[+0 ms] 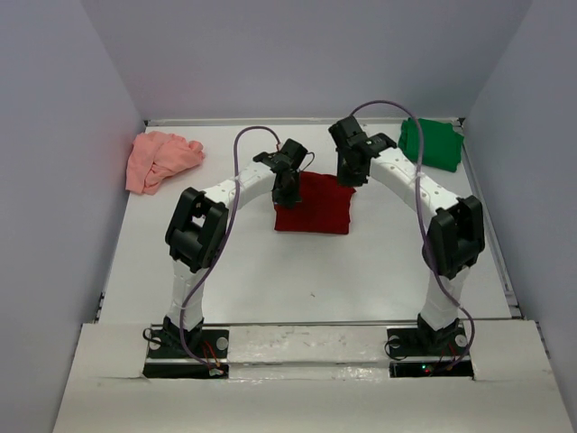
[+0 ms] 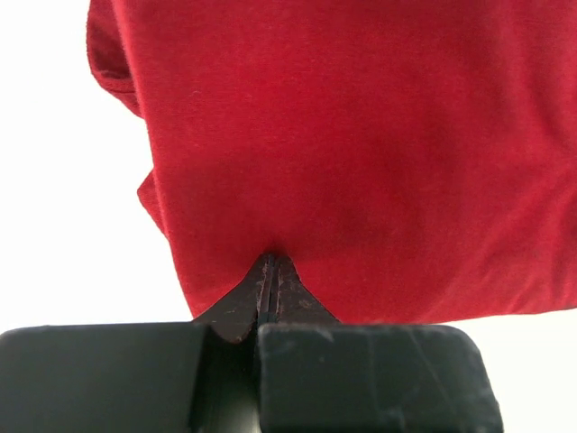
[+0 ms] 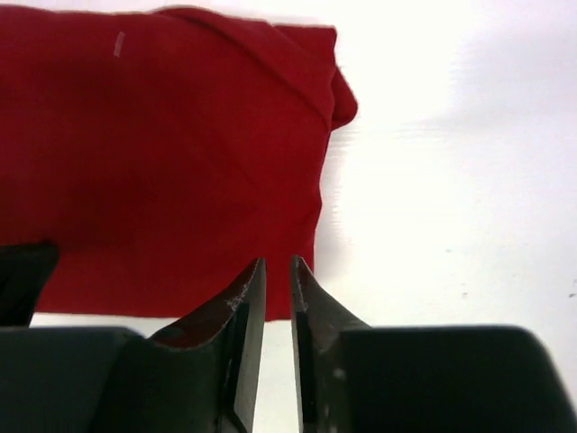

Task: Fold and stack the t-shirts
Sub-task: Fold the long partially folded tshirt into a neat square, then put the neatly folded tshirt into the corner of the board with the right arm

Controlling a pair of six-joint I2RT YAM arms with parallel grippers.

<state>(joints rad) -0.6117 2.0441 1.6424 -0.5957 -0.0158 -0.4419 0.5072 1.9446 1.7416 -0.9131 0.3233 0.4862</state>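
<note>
Left jaws pinch folded dark red t-shirt (image 2: 361, 153), long axis lying left-right.

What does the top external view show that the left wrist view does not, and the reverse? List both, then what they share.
Only the top external view: the pink t-shirt crumpled at far left, the green t-shirt at far right, both arms, and the right tool. Only the left wrist view: the left tool close up, fingers pressed together, tips at the edge of the dark red t-shirt; whether cloth is pinched is unclear. Both: that t-shirt, folded flat on the white table.
</note>
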